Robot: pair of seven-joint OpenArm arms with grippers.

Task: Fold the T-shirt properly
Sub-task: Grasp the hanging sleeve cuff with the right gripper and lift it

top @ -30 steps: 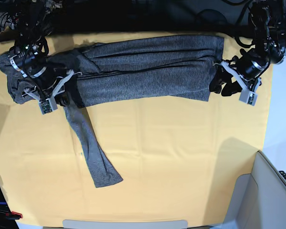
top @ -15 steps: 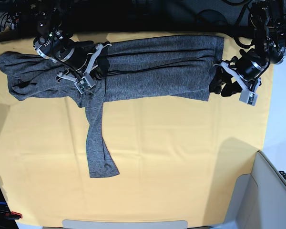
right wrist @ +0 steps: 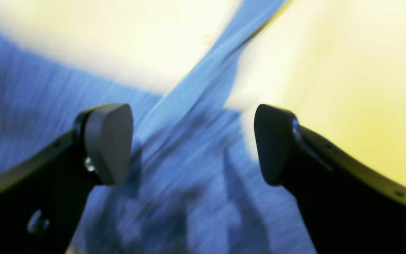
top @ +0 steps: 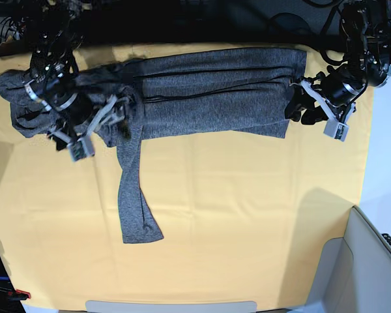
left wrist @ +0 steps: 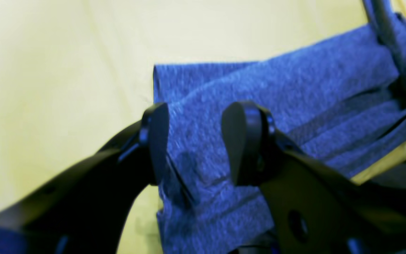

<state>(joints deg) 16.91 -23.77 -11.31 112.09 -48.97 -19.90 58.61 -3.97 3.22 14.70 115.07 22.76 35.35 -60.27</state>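
The dark grey T-shirt (top: 208,98) lies folded into a long band across the far side of the yellow table cloth (top: 247,215). One sleeve (top: 133,195) trails toward the front. My right gripper (top: 119,117) hovers over the shirt's left part where the sleeve begins. In the right wrist view it (right wrist: 192,141) is wide open, with blurred fabric (right wrist: 30,88) below and nothing between its fingers. My left gripper (top: 294,107) sits at the shirt's right end. In the left wrist view it (left wrist: 196,141) is open, its fingers straddling the hem corner (left wrist: 294,98).
A grey bin (top: 371,261) stands at the front right corner. A flat grey panel (top: 169,305) lies along the front edge. Dark cables and arm bases (top: 182,19) line the back. Bare cloth fills the middle and front.
The right gripper swung right with the fabric, then came back left and opened, letting go. The sleeve now lies straighter toward the front. The left gripper stayed at the shirt's right end.
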